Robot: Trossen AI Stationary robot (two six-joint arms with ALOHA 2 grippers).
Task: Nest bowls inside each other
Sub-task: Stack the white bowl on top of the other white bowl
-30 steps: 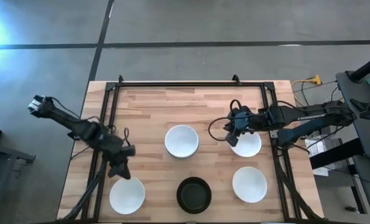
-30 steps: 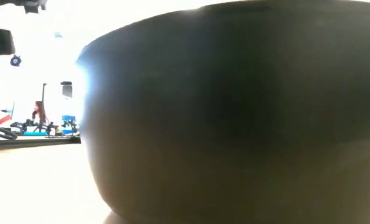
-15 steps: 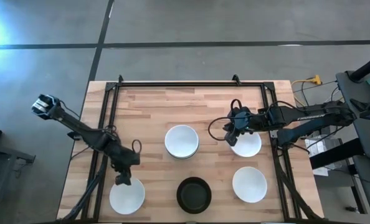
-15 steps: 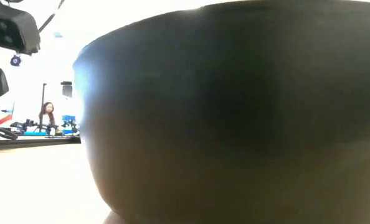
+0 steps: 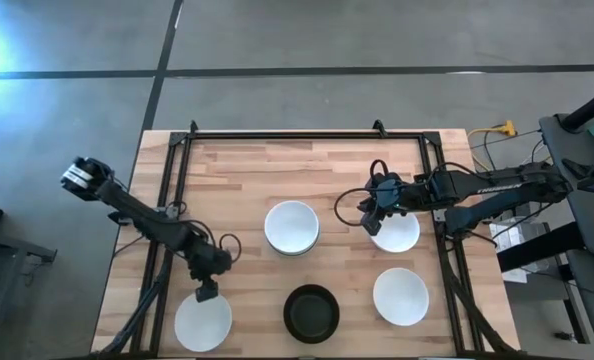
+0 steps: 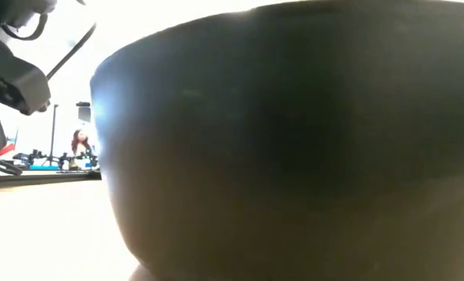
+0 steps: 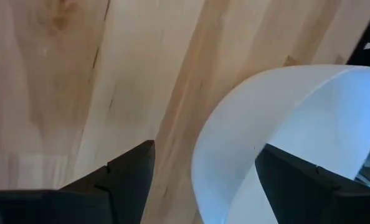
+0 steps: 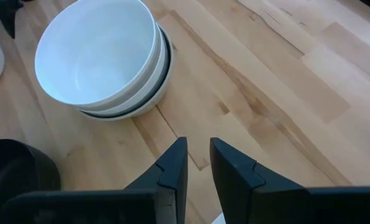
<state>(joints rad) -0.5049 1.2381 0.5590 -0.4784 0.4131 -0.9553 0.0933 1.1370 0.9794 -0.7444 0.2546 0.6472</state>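
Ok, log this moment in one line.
left gripper: open, at near-left white bowl's rim | right gripper: over right white bowl | center stack: nested

I see a big wooden table (image 5: 237, 180) made of light planks. A black metal frame (image 5: 277, 134) runs along its far edge and down both sides. Under and around the table is a grey floor (image 5: 357, 40) with dark lines across it. On the right side, past the table, some cables (image 5: 492, 140) lie by a yellow plug (image 5: 507, 127). Far back in the room a person (image 6: 81, 143) stands near a cluttered bench (image 6: 37, 162).
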